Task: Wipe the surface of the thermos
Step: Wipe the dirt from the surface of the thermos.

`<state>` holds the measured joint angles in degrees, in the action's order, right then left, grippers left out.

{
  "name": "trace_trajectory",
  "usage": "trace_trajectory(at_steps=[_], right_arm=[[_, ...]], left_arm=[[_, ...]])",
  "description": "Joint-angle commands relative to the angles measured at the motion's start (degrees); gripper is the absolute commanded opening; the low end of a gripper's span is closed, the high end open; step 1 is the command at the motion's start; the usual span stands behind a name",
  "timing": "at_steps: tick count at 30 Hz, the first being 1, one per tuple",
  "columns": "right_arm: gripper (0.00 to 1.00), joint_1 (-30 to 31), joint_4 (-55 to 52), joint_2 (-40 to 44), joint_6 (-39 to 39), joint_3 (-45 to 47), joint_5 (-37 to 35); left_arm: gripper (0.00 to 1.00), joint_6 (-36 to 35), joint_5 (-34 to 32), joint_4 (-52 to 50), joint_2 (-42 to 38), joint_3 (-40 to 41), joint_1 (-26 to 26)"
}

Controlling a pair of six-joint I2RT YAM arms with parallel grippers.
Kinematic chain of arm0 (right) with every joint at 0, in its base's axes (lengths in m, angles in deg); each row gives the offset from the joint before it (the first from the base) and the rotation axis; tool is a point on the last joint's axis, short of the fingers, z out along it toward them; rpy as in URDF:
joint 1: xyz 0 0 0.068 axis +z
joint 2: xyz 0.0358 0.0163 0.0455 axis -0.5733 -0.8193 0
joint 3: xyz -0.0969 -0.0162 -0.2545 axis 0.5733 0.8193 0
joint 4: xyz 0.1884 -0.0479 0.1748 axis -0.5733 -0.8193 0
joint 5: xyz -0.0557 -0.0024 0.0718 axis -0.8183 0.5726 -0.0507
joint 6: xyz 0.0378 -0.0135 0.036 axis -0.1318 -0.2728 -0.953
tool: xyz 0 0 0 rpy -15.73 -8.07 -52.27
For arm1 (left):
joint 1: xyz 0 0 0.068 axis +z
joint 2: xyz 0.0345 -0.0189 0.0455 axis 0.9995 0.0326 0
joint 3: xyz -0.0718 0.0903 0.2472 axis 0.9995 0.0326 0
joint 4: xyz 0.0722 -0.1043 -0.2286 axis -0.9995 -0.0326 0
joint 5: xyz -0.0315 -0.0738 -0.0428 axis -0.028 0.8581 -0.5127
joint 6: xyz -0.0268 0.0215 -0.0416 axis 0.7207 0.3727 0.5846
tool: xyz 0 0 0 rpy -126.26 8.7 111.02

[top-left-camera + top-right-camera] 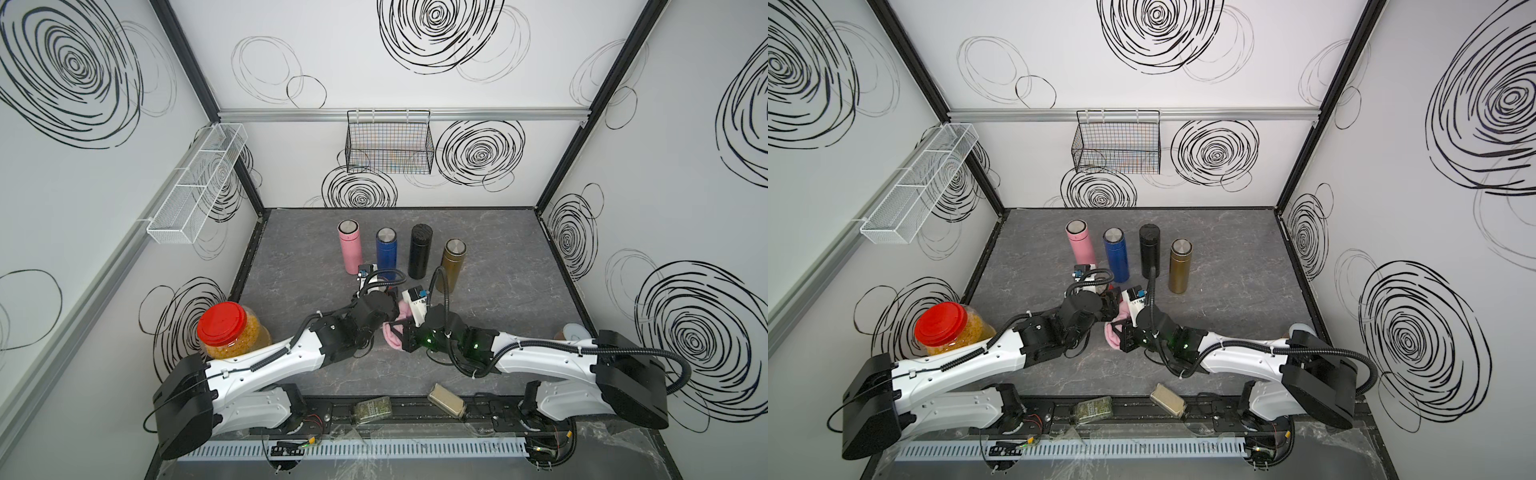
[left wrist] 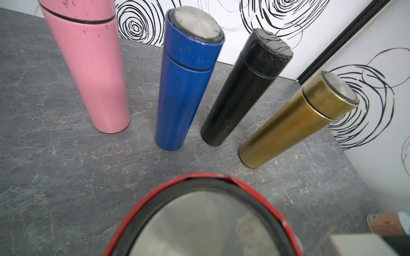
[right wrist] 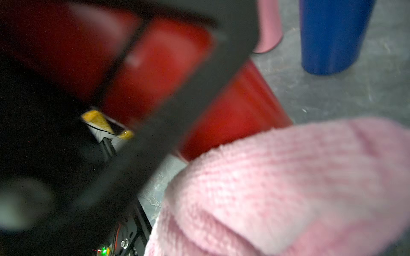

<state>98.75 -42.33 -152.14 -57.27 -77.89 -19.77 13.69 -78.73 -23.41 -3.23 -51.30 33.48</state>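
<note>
Wiping is the step in hand. The left gripper [image 1: 393, 300] is clamped on the red cylindrical metal thermos [image 3: 233, 110], just on the robot's side of the blue steel-capped thermos [image 1: 386, 253]. The right gripper [image 1: 401, 331], closed on the fluffy pink cloth [image 3: 288, 188], sits close beside it. Next, I judge, the cloth must press onto the red wall and stroke along it.

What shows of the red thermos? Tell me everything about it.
The red thermos is a glossy red cylinder, metal by its look, with a dark seam below the lid. Its top is a dull silver disc in a black ring. The left gripper clamps it, one black finger across its side. The pink cloth overlaps its lower end; contact unclear.
</note>
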Motion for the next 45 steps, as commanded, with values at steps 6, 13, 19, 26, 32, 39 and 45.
trace_trajectory(at_steps=[6, 13, 19, 26, 32, 39, 45], right_arm=[[0.0, 0.5, -2.7, 0.2, -2.3, 2.4, -4.0], [0.0, 3.7, 6.1, 2.3, 6.2, -3.3, -5.3], [0.0, 2.3, 5.5, -0.7, 2.8, -1.6, -10.7], [0.0, -2.3, 3.3, 1.8, -7.6, 9.2, -6.8], [0.0, -8.6, 1.6, 18.1, -6.0, 13.3, 5.9], [0.0, -13.6, 0.1, 26.5, -6.4, 11.1, 17.5], [0.0, -15.7, 0.8, 21.5, -11.3, 19.5, 16.5]], left_arm=[[0.0, 3.0, -0.2, 2.0, 0.2, -4.1, -0.6], [0.0, 6.1, 0.5, 2.2, 2.6, -4.8, -1.1], [0.0, 6.5, 1.1, 2.6, 2.7, -4.4, -1.7], [0.0, 1.8, 0.8, 3.8, 0.3, -2.5, -1.7], [0.0, -11.7, 9.2, 12.9, -0.8, 1.5, -1.7], [0.0, -27.6, 20.4, 23.9, -0.1, 5.6, -4.4], [0.0, -33.5, 24.0, 26.6, 0.1, 7.9, -5.5]])
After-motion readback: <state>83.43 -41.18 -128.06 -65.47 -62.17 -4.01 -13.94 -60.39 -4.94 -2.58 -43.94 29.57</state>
